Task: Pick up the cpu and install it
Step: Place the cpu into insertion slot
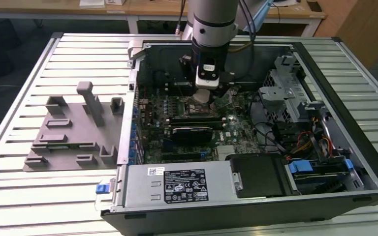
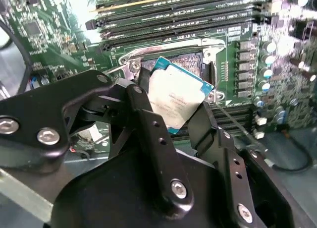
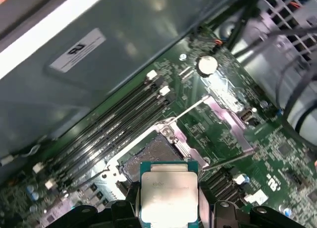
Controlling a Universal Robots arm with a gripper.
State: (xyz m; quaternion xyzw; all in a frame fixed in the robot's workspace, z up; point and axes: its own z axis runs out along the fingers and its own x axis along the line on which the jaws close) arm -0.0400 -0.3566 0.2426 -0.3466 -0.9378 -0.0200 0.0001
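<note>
In the exterior view, the arm's black-and-white gripper (image 1: 204, 97) is reaching down into the open black computer case (image 1: 338, 98), over its green motherboard (image 1: 238, 130), while a grey plastic fixture (image 1: 71, 132) is lying on the slatted metal table (image 1: 18, 196) at the exterior view's left. In the second wrist view, two black fingers (image 2: 148, 124) are clamping the small square silver-topped cpu (image 2: 176, 101), tilted, just above the open metal-framed socket (image 2: 190, 59). In the first wrist view, the cpu (image 3: 168, 191) is hanging near that socket (image 3: 151, 156), not yet seated.

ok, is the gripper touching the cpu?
Touching. In the second wrist view the gripper has its fingers pressed against opposite edges of the cpu, with no gap on either side.
</note>
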